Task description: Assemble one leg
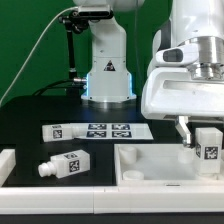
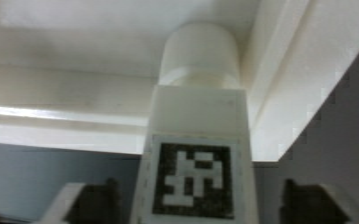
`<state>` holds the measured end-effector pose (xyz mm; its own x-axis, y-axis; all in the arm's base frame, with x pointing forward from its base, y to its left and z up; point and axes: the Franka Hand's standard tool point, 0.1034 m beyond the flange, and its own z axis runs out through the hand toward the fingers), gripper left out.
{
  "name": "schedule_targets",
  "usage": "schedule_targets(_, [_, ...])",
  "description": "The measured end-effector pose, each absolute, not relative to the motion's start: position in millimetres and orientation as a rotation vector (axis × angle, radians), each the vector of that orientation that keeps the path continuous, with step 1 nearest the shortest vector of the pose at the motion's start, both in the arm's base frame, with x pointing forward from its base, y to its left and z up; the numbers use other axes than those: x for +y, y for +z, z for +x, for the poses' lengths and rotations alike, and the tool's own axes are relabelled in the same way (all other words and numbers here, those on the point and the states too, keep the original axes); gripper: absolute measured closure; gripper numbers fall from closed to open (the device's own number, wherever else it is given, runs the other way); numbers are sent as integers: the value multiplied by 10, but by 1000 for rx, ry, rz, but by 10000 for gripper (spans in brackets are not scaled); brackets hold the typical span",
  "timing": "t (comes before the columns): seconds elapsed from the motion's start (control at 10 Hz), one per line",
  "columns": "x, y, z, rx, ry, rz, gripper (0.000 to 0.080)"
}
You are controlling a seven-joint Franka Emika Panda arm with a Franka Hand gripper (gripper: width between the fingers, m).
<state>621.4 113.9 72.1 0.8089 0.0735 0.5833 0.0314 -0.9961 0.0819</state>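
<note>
**A:** Where's the leg (image 1: 208, 145)?

**B:** Upright, right between the jaws, its round stub (image 2: 204, 55) pointing away from them into a corner of the tabletop (image 1: 150, 165). Whether the stub is seated, I cannot tell.

**A:** Are the jaws pinching it?

**B:** Yes, they are still closed on it.

**A:** What else?

**B:** A second leg (image 1: 65, 166) lies on its side on the black counter (image 1: 25, 135), well away from the jaws toward the exterior view's left. The marker board (image 1: 97, 130) lies flat, nearer the jaws than that leg and farther back.
</note>
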Motion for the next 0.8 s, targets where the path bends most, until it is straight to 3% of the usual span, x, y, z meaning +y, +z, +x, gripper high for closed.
schedule_targets(0.1, [1138, 721, 6214, 85, 947, 2923, 243])
schedule_targets(0.2, [1130, 707, 6209, 87, 906, 2935, 175])
schedule_targets(0.4, [1137, 984, 6254, 56, 821, 2999, 155])
schedule_targets(0.5, [1137, 1029, 6217, 30, 667, 3059, 155])
schedule_targets(0.6, [1105, 1182, 6254, 2, 493, 3119, 151])
schedule_targets(0.8, [1032, 1206, 6265, -26, 210, 3175, 151])
